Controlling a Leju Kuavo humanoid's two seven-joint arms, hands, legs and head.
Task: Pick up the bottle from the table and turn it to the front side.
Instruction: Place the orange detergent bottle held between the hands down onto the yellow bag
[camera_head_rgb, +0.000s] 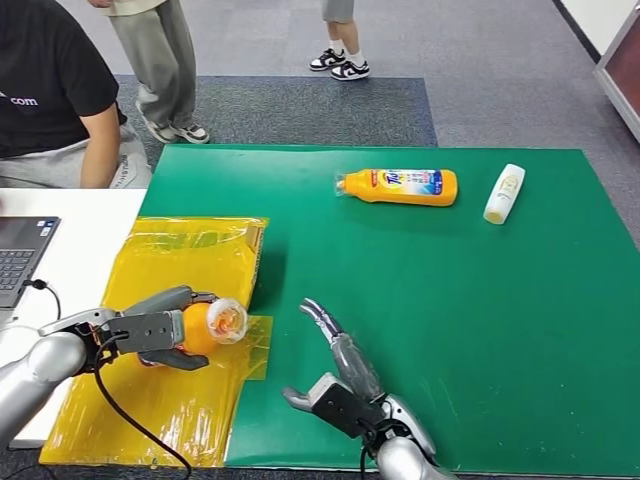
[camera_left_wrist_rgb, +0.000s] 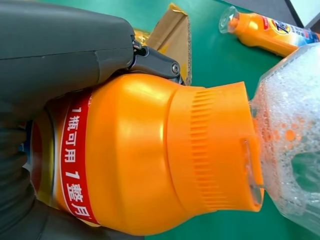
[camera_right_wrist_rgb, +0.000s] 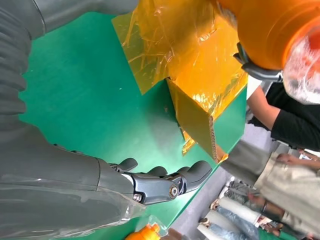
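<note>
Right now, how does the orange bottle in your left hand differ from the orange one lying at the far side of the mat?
The held bottle is gripped by the left hand above the yellow box; the far bottle lies on its side, untouched, on the green mat. The held bottle's clear cap faces the right hand; the far bottle's cap points toward the robot's left. Both are orange with clear caps.

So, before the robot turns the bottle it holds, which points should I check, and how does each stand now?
1. Left hand grips the orange bottle around its body: ok.
2. Bottle lifted off the yellow box: cannot tell.
3. Clear cap seated on the bottle, foam inside it: ok.
4. Front label facing the head camera: not ok; the cap end points towards the right hand.
5. Right hand open, apart from the bottle, over the green mat: ok.
6. Second orange bottle and white bottle lying far from both hands: ok.
</note>
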